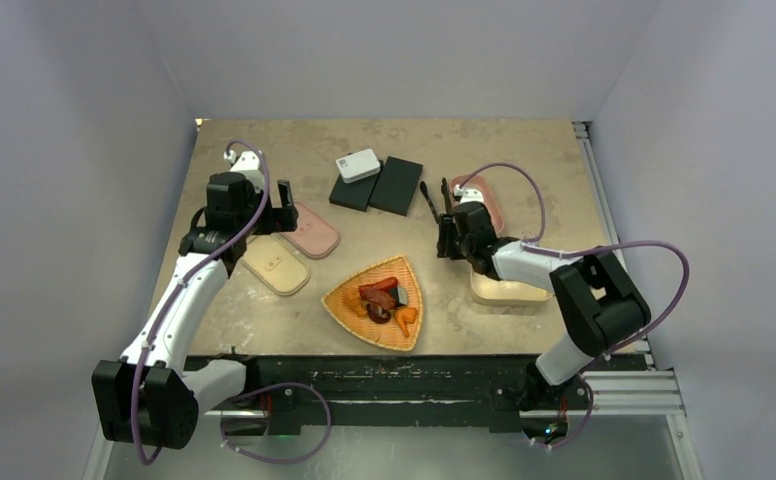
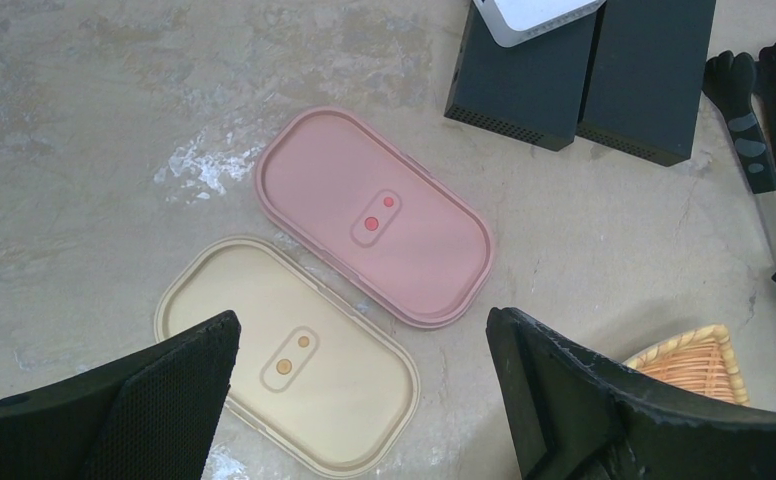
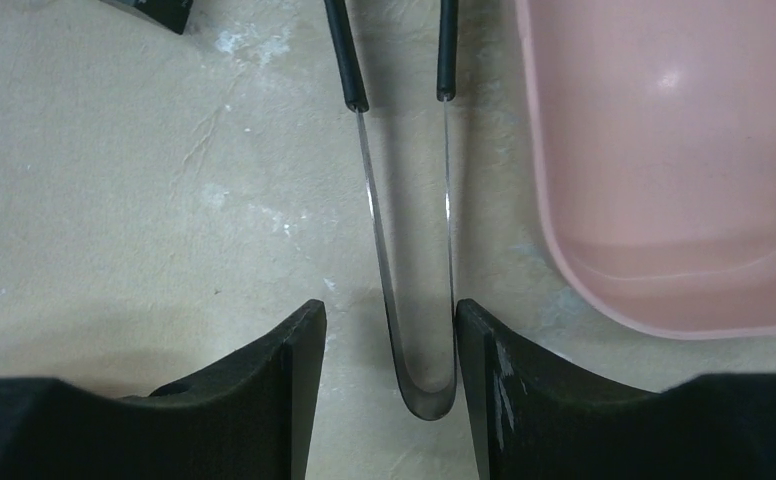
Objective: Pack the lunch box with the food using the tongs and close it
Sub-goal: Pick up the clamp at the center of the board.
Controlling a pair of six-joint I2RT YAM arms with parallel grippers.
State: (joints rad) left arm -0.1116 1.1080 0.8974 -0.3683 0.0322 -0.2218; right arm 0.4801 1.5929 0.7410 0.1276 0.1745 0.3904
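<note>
The tongs (image 3: 425,403) lie flat on the table, their silvery bend between the fingers of my right gripper (image 3: 386,310). The right finger touches one tong arm and the left finger stands apart, so the gripper is open. The tongs (image 1: 432,206) point their black ends away from me. The open pink lunch box (image 3: 664,150) sits just right of them, and a beige box (image 1: 509,291) lies under my right arm. The food (image 1: 384,297) is piled in the wicker tray (image 1: 349,305). My left gripper (image 2: 362,320) hangs open and empty over the pink lid (image 2: 374,225) and beige lid (image 2: 284,360).
Two black boxes (image 1: 384,185) and a white device (image 1: 357,165) sit at the back centre. The wicker tray's corner (image 2: 689,360) shows beside my left gripper's right finger. The table's metal rail (image 1: 604,200) runs along the right edge.
</note>
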